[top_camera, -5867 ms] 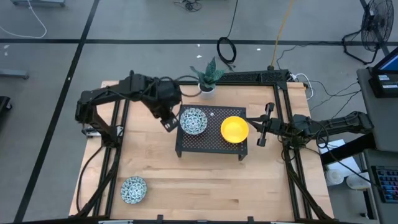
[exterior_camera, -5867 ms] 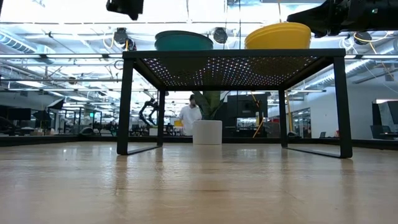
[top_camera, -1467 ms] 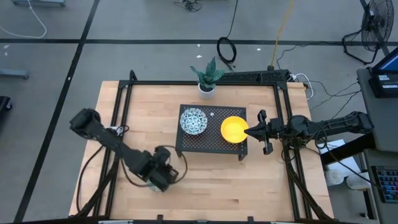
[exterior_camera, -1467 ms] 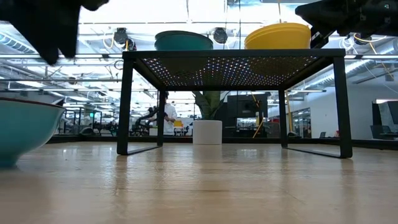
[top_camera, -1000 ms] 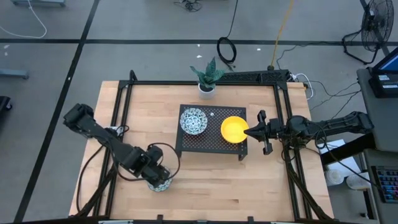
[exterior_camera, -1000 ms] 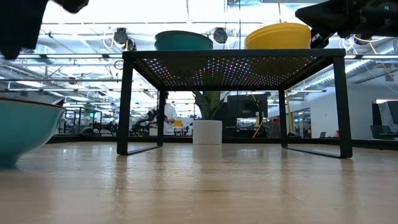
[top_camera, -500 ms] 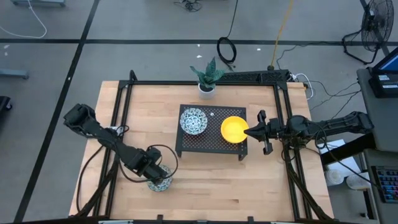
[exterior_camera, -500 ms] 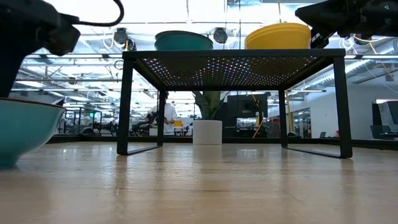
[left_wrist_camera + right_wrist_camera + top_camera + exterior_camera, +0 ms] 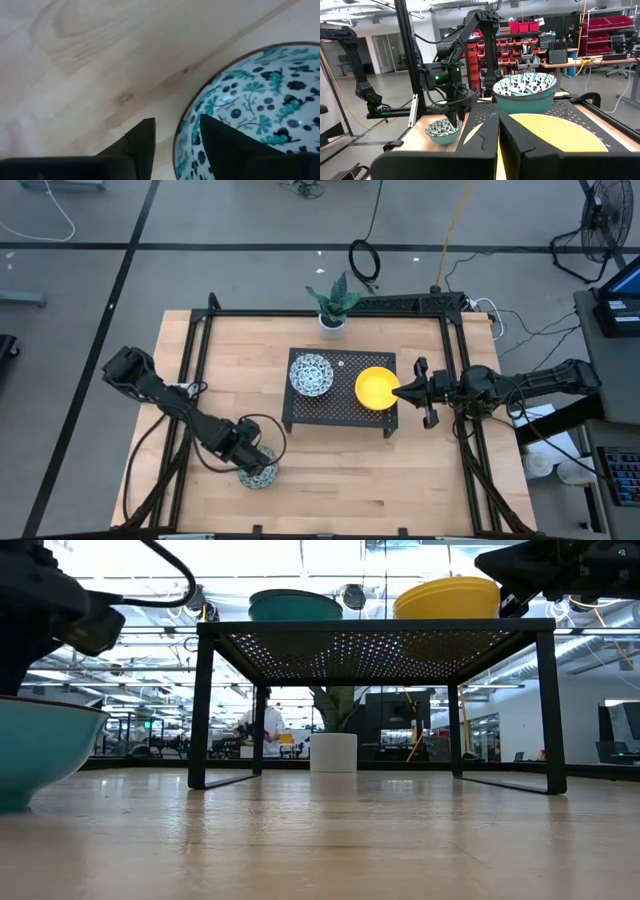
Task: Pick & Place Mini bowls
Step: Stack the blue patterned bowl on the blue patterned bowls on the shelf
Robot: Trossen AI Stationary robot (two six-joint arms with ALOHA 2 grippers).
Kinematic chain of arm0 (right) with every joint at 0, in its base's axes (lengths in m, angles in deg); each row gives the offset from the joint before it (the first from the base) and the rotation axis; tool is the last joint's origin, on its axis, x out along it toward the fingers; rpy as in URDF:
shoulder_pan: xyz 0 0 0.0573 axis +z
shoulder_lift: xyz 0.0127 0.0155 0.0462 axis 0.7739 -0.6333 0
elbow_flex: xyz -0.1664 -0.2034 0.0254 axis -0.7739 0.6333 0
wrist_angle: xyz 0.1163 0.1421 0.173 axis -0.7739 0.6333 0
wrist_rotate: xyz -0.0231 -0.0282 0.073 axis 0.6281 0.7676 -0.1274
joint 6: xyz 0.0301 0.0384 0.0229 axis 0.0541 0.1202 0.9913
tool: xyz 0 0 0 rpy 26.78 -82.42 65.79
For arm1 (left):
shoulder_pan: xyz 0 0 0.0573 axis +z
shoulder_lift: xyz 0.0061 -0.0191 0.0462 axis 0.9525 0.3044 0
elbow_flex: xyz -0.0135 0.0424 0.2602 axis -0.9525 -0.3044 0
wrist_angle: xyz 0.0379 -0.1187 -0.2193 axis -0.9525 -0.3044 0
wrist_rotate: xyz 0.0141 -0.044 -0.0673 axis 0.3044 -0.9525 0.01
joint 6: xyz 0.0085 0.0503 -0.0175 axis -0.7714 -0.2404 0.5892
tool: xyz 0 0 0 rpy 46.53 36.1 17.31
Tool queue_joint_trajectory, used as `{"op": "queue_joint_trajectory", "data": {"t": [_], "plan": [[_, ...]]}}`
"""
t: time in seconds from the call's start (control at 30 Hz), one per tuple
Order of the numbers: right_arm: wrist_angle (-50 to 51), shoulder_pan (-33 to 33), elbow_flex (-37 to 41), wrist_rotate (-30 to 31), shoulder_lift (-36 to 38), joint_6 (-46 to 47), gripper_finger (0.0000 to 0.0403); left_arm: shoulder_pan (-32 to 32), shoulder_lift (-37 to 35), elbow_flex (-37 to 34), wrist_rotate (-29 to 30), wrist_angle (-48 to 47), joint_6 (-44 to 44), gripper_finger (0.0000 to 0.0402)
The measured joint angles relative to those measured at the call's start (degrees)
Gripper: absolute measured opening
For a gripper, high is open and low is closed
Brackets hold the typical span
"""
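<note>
A patterned mini bowl (image 9: 260, 476) (image 9: 40, 750) stands on its foot on the table's near left part. My left gripper (image 9: 252, 467) (image 9: 177, 135) is down on it, part open across its rim. On the black mesh rack (image 9: 335, 412) sit another patterned bowl (image 9: 311, 373) (image 9: 525, 92), which looks nested in a second one, and a yellow bowl (image 9: 376, 388) (image 9: 447, 598). My right gripper (image 9: 400, 391) (image 9: 497, 145) is shut, level at the yellow bowl's right rim. I cannot tell whether it touches the rim. My left gripper straddles the patterned bowl's rim (image 9: 181, 145) on the side toward the table's far left corner. One finger (image 9: 220, 140) is inside the bowl and the other finger (image 9: 140, 145) is outside. The fingers come from above, pointing down. The bowl stands upright on the table.
A white plant pot (image 9: 333, 320) stands behind the rack at the table's far edge. A black frame (image 9: 455, 360) runs along the table's sides. Bare wood (image 9: 380, 480) lies in front of the rack. People (image 9: 255, 725) show in the room beyond.
My left gripper has come down onto the patterned bowl on the table's near left part and has settled over its rim. My right arm has shifted and turned a little at the yellow bowl.
</note>
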Motion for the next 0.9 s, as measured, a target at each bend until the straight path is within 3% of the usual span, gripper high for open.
{"op": "queue_joint_trajectory", "data": {"t": [0.9], "plan": [[0.0,0.0,0.0,0.0,0.0,-0.2,0.0000,0.0,-0.1,0.2,5.9,0.0,-3.3,0.0029]]}}
